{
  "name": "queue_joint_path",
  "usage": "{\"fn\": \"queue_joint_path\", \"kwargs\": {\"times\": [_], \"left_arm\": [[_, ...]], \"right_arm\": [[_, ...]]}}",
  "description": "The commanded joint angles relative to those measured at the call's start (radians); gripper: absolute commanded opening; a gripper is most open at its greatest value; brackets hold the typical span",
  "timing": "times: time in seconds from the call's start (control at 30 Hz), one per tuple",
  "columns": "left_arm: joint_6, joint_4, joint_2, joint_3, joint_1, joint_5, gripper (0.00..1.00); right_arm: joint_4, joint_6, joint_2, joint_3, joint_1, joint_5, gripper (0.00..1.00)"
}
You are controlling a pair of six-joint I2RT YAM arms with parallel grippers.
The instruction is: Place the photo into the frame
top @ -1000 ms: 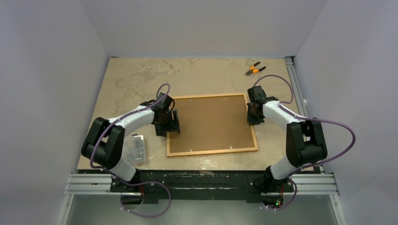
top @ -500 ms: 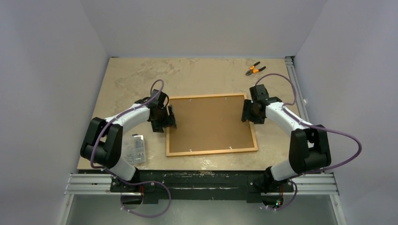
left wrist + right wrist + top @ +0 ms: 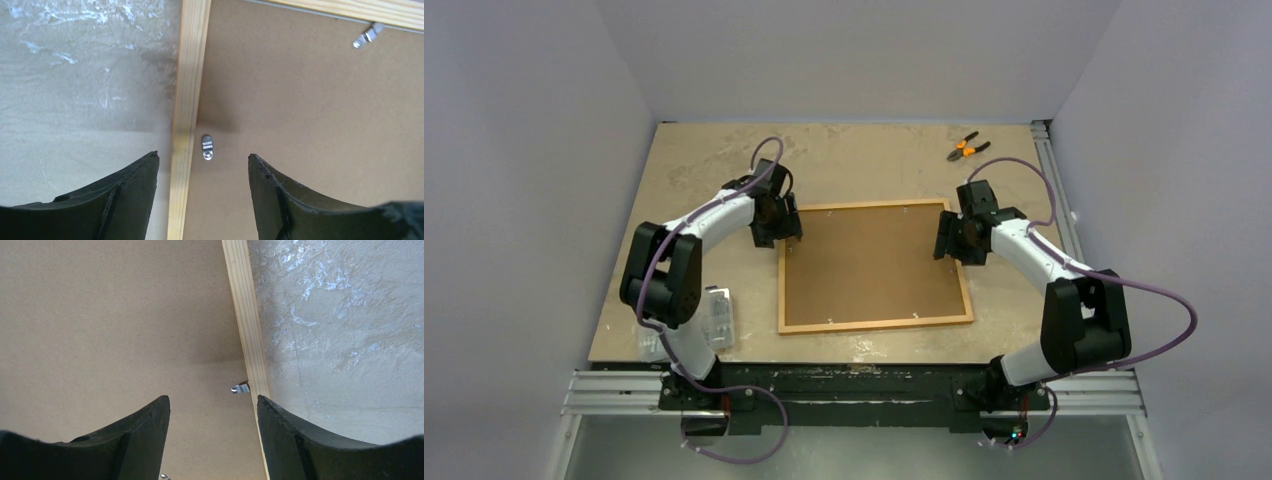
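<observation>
Overhead view: frame (image 3: 874, 325) lies reverse side up at mid-table, pale wood rim showing, brown backing board (image 3: 869, 265) seated inside it. Left gripper (image 3: 782, 222) is at the frame's upper-left corner, right gripper (image 3: 949, 240) at the upper part of its right edge. Orange-handled pliers (image 3: 967, 148) sit at the upper right of the table (image 3: 714, 170), a clear plastic box (image 3: 717, 315) at lower left beside the left arm. The wrist cams show neither of these.

Wrist cams add the hardware the overhead barely resolves. Left wrist: small metal clip (image 3: 207, 147) on the board just beside the wood rail, second clip (image 3: 367, 36) at upper right. Right wrist: one clip (image 3: 240, 388) butted against the rail.

Left jaws are spread wide and straddle the rail, one finger over the table, the other over the board, nothing held. Right jaws are also spread and hold nothing, with the clip between them. Contact with the board is unclear, probably hovering.
</observation>
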Motion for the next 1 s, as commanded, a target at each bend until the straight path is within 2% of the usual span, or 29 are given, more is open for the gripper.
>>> {"fn": "queue_joint_path", "kwargs": {"times": [0.0, 0.2, 0.4, 0.6, 0.7, 0.8, 0.97], "left_arm": [[0.03, -0.04, 0.069, 0.068, 0.009, -0.058, 0.62], [0.038, -0.054, 0.147, 0.11, 0.009, -0.066, 0.52], [0.042, -0.04, 0.145, 0.076, 0.009, -0.062, 0.42], [0.038, -0.02, 0.131, 0.044, 0.009, -0.048, 0.24], [0.037, -0.013, 0.126, 0.032, 0.01, -0.046, 0.1], [0.039, -0.009, 0.122, 0.025, 0.009, -0.044, 0.0], [0.037, -0.003, 0.094, 0.014, 0.01, -0.024, 0.0]], "right_arm": [[0.014, 0.007, -0.008, -0.006, 0.002, -0.017, 0.62], [0.019, 0.004, -0.006, -0.009, 0.003, -0.025, 0.62], [0.015, 0.005, -0.005, -0.002, 0.002, -0.023, 0.62], [0.015, 0.005, 0.0, 0.001, 0.002, -0.024, 0.62], [0.015, 0.006, 0.0, 0.0, 0.002, -0.026, 0.63], [0.015, 0.006, -0.003, -0.002, 0.002, -0.029, 0.63], [0.018, 0.005, -0.001, -0.002, 0.002, -0.03, 0.63]]}}
